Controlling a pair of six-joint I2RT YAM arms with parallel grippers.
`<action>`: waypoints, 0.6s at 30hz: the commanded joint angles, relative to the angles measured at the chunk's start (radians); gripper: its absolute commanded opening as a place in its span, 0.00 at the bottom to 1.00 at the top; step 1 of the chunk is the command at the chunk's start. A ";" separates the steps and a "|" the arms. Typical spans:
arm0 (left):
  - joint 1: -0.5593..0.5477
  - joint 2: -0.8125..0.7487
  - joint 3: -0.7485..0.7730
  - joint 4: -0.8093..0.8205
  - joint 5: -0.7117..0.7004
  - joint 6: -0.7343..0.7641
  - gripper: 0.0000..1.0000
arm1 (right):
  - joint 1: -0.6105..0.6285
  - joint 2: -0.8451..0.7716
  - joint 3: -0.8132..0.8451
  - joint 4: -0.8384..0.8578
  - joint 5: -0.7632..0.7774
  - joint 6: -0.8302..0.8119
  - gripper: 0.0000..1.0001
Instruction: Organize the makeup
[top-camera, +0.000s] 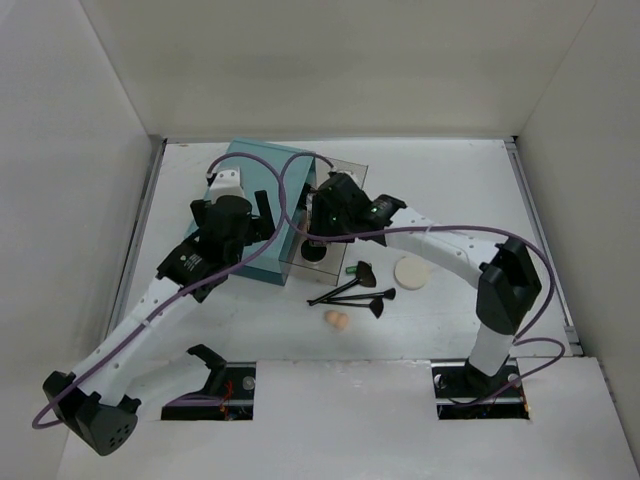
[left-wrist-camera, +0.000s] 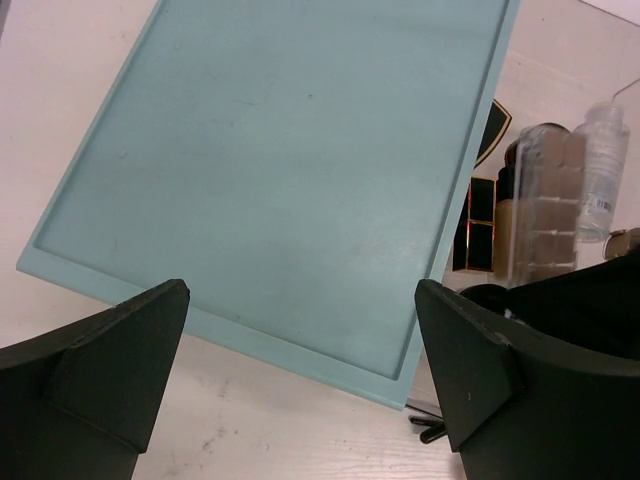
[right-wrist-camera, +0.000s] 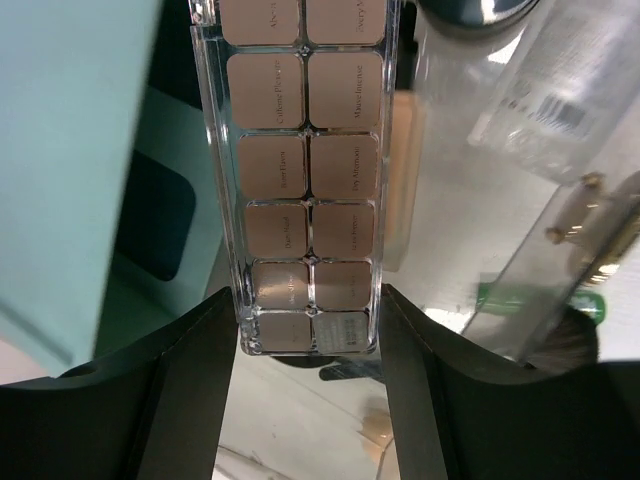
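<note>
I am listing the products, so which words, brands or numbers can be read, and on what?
On the palette: small print on each colour square, too blurred to quote.
On the clear bottle: a barcode, its digits too small to read.
On the teal box: no writing visible.

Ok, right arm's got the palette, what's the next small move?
Probably lower the right gripper a touch, then open it. Its fingers clamp one end of the palette, which stands in the clear organizer beside the bottle. Whether its far end rests on the bottom is hidden, so ease down before releasing.
</note>
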 joint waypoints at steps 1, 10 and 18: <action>0.009 -0.015 0.028 -0.006 -0.022 -0.012 1.00 | 0.029 0.019 0.075 0.013 0.007 0.041 0.30; 0.017 0.011 0.030 -0.002 -0.022 -0.013 1.00 | 0.080 0.085 0.152 0.000 0.001 0.047 0.66; 0.017 0.024 0.033 -0.003 -0.020 -0.016 1.00 | 0.084 0.022 0.118 0.020 0.003 0.040 0.78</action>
